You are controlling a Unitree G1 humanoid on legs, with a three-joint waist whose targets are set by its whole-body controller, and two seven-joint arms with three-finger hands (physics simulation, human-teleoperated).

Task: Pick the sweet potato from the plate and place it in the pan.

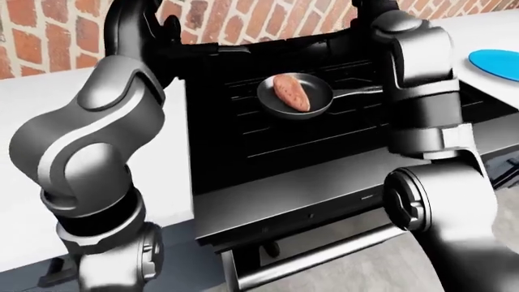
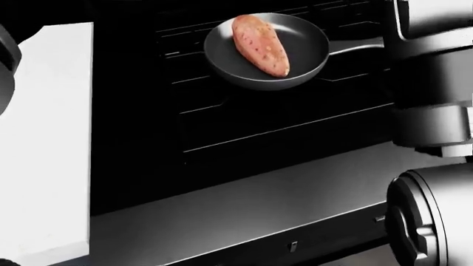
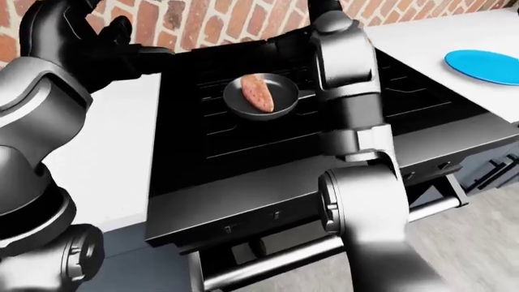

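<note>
One vegetable: sweet potato (image 2: 260,44), tapered, matte orange-pink skin with small dark flecks, lying inside the pan.
Pan: pan (image 2: 310,52), round, shallow, dark smooth metal, slim handle pointing to the head view's right, sitting on the stove grates.
Stove: stove (image 1: 268,131), black ridged grates, brushed-steel lip below.
Plate: plate (image 3: 480,64), flat blue disc on the white table (image 3: 414,36), well apart from the pan.
Left hand: left hand (image 3: 97,42), glossy black, fingers spread, holding nothing.
Right hand: out of view; cannot tell.
</note>
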